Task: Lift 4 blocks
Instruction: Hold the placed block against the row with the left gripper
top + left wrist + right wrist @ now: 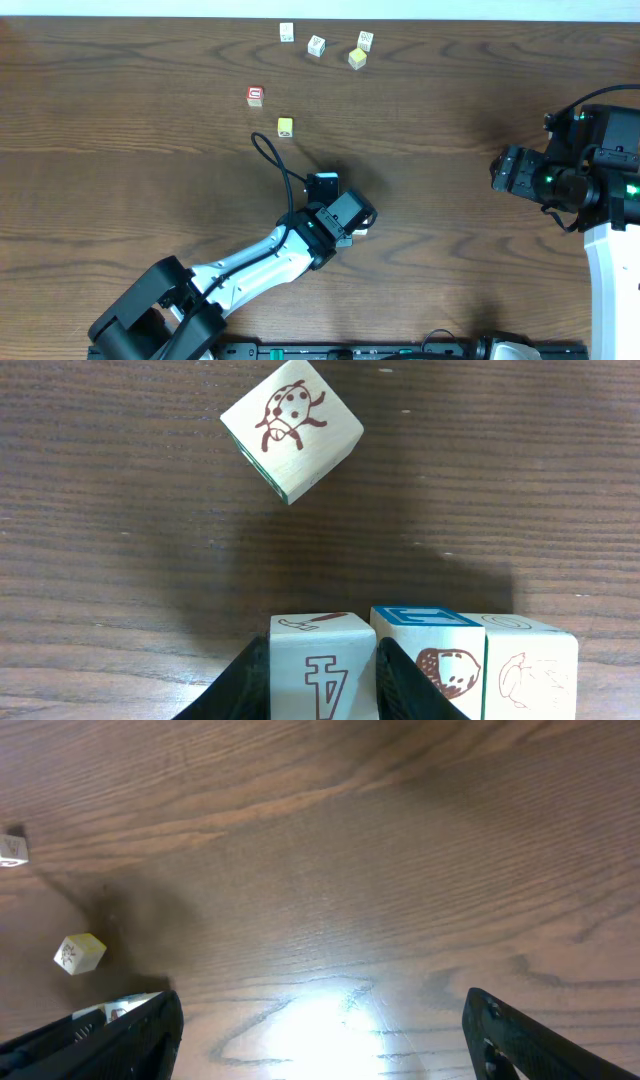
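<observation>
Blocks: one cream block (322, 658) is clamped in the left gripper (322, 685), two neighbours (430, 655) just beside it, ladybird block (290, 425) apart; the right gripper (325, 1035) stands wide open.

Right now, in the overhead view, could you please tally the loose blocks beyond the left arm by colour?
White blocks: 3
Yellow blocks: 2
Red block: 1
Total: 6

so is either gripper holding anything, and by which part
The left gripper holds one white block by its two opposite side faces. The right gripper is open and empty.
</observation>
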Robot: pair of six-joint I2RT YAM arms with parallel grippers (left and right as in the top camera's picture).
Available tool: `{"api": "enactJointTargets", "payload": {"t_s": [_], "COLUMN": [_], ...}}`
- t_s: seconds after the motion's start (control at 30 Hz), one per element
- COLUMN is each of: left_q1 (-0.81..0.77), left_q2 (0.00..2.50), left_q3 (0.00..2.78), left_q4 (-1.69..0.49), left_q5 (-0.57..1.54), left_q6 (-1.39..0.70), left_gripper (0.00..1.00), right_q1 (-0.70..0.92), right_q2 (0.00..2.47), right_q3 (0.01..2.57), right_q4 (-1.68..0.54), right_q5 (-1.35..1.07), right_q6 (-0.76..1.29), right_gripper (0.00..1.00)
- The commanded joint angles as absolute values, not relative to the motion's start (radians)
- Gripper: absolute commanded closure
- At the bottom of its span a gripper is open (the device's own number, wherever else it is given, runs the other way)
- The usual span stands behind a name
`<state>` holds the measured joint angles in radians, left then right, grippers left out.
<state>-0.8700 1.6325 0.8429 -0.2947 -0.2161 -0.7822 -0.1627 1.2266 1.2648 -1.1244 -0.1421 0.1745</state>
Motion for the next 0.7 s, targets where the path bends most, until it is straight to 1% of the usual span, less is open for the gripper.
{"api": "enactJointTargets", "payload": {"t_s": [0.0, 0.03, 0.1, 0.33, 0.37, 0.53, 0.63, 0.67], "left_q1": [-0.872, -0.872, -0.872, -0.872, -0.872, -0.872, -0.872, -0.872], "left_q2": [1.647, 1.647, 1.647, 1.647, 1.647, 1.647, 1.647, 1.647], "left_q3": [0.837, 0.837, 0.837, 0.837, 0.837, 0.837, 0.837, 0.837], "left_q4": [-0.297, -0.297, -0.297, -0.297, -0.297, -0.298, -0.298, -0.298], "left_q5": [-0.237, -0.237, -0.238, -0.238, -0.238, -0.249, -0.249, -0.249], "left_q6": [-0.787, -0.787, -0.787, -0.787, -0.787, -0.787, -0.787, -0.787], "left_gripper": [0.88, 0.88, 0.84, 0.83, 0.78, 0.76, 0.69, 0.68], "right_q1": [-0.169, -0.169, -0.169, -0.169, -0.169, -0.169, -0.169, -0.169], "right_q2": [1.225, 1.225, 1.225, 1.225, 1.225, 1.225, 1.225, 1.225], "right_q3": [1.260, 1.260, 1.260, 1.260, 1.260, 1.260, 1.260, 1.260], "right_q4": [-1.121, -1.121, -1.121, -1.121, -1.121, -1.121, -1.121, -1.121], "right_q5": [-0.148, -0.148, -0.148, -0.148, -0.148, -0.148, -0.148, -0.148], "right_q6": [0.163, 0.163, 0.163, 0.163, 0.163, 0.163, 0.163, 0.163], "right_gripper": [0.13, 0.13, 0.13, 0.13, 0.13, 0.13, 0.13, 0.13]}}
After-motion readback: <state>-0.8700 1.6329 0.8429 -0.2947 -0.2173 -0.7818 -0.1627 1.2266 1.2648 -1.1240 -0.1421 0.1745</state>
